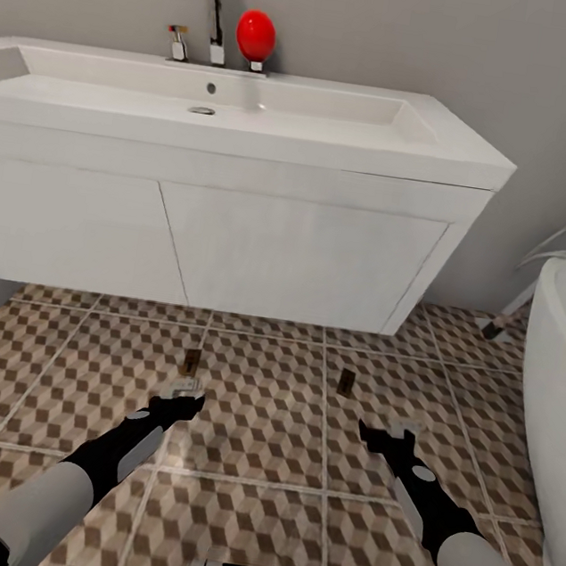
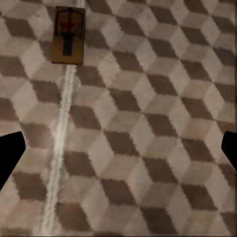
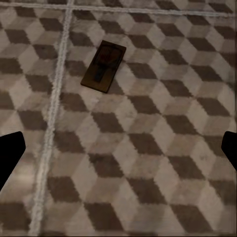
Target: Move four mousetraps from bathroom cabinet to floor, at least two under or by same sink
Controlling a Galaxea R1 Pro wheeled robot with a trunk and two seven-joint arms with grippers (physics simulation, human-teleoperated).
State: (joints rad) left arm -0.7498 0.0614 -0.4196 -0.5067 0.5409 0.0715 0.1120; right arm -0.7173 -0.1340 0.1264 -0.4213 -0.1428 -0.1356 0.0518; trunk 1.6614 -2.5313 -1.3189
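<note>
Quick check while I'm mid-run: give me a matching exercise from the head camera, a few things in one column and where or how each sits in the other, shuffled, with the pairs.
Things:
1. red round object
2. mousetrap ahead of the left gripper
3. mousetrap ahead of the right gripper
4. bathtub

Places:
A. at the view's right edge, beside the sink
B. flat on the tiles, on a grout line
C. on the sink's back ledge, next to the tap
D. flat on the tiles, inside one tile

Pairs: 1-C, 2-B, 3-D, 4-A
</note>
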